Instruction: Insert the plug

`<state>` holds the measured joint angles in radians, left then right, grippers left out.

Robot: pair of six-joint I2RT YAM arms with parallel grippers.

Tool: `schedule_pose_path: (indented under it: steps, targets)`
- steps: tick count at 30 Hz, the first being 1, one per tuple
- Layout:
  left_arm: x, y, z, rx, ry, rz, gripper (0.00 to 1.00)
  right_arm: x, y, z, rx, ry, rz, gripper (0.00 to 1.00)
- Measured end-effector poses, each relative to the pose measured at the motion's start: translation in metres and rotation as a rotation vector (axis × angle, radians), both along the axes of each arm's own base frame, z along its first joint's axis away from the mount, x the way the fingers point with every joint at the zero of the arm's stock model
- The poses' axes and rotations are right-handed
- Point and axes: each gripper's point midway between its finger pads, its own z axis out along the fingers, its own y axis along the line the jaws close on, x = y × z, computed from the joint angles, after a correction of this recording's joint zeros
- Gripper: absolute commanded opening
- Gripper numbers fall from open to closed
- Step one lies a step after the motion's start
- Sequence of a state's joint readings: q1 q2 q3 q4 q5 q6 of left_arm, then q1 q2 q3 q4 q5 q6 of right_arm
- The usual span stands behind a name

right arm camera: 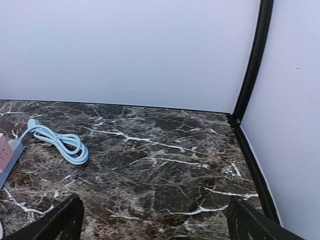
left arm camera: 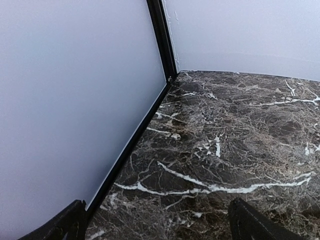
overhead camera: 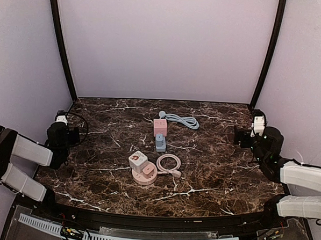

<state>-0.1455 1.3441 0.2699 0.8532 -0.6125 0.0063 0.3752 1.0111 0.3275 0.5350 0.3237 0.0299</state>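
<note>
Top external view: no brand or writing can be read anywhere, and a small printed mark on top of the white cube adapter (overhead camera: 137, 161) is too small to be made out. That cube is seated on a round pink base (overhead camera: 146, 178) near the middle of the bench (overhead camera: 217, 171), slightly toward the front edge. A coiled pink cable (overhead camera: 169, 163) is laid just beside it on the right, and its plug (overhead camera: 177, 174) is rested on the marble at the coil's front right. Behind them a blue-grey block (overhead camera: 160, 142) is set just in front of a pink cube socket (overhead camera: 160, 126), seemingly touching it. A light blue cord (overhead camera: 183, 120) is looped beside that socket toward the back edge. The left gripper (left arm camera: 160, 227) is held at the left edge and the right gripper (right arm camera: 155, 222) at the right edge. In the wrist views the fingers of both are spread wide, with only bare marble between them. The plug is well apart from both, roughly between them.
</note>
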Motion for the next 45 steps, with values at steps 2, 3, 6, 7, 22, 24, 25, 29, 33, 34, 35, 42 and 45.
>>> schedule_pose_path:
  steps: [2,3,6,7,22,24,25,29,33,34,35,42,45]
  targets:
    - [0.007,0.0,0.003,0.003,-0.012,-0.006,0.99,-0.001,-0.012,0.001,-0.011,-0.034,-0.035,0.98]
    - [0.01,0.001,0.005,0.006,-0.018,-0.007,0.99,-0.003,-0.018,-0.001,-0.02,-0.052,-0.05,0.99]
    - [0.018,0.001,0.01,0.014,-0.045,-0.011,0.98,-0.01,-0.033,-0.013,-0.046,-0.075,-0.083,0.99]
    - [0.02,0.003,0.011,0.013,-0.062,-0.009,0.98,-0.011,-0.036,-0.016,-0.05,-0.077,-0.09,0.99]
    - [0.031,0.004,-0.009,-0.006,-0.062,-0.088,0.98,0.015,-0.063,-0.042,-0.012,-0.095,-0.117,0.99]
    - [0.032,0.003,-0.008,-0.008,-0.063,-0.092,0.98,0.021,-0.064,-0.042,-0.006,-0.103,-0.115,0.99]
    - [0.033,0.004,-0.007,-0.008,-0.067,-0.091,0.99,0.024,-0.065,-0.045,-0.003,-0.101,-0.115,0.99]
    - [0.034,0.004,-0.006,-0.009,-0.07,-0.093,0.99,0.034,-0.07,-0.057,0.013,-0.072,-0.115,0.99]
    - [0.034,0.003,-0.006,-0.009,-0.07,-0.093,0.99,0.035,-0.07,-0.057,0.028,-0.074,-0.108,0.99]
    - [0.034,0.003,-0.006,-0.009,-0.07,-0.093,0.99,0.035,-0.07,-0.055,0.029,-0.081,-0.106,0.99]
    - [0.034,0.003,-0.006,-0.009,-0.071,-0.093,0.99,0.035,-0.07,-0.054,0.031,-0.087,-0.102,0.99]
    - [0.034,0.003,-0.006,-0.009,-0.071,-0.093,0.99,0.036,-0.064,-0.051,0.036,-0.099,-0.067,0.99]
    - [0.034,0.003,-0.006,-0.009,-0.071,-0.093,0.99,0.036,-0.063,-0.05,0.037,-0.1,-0.06,0.99]
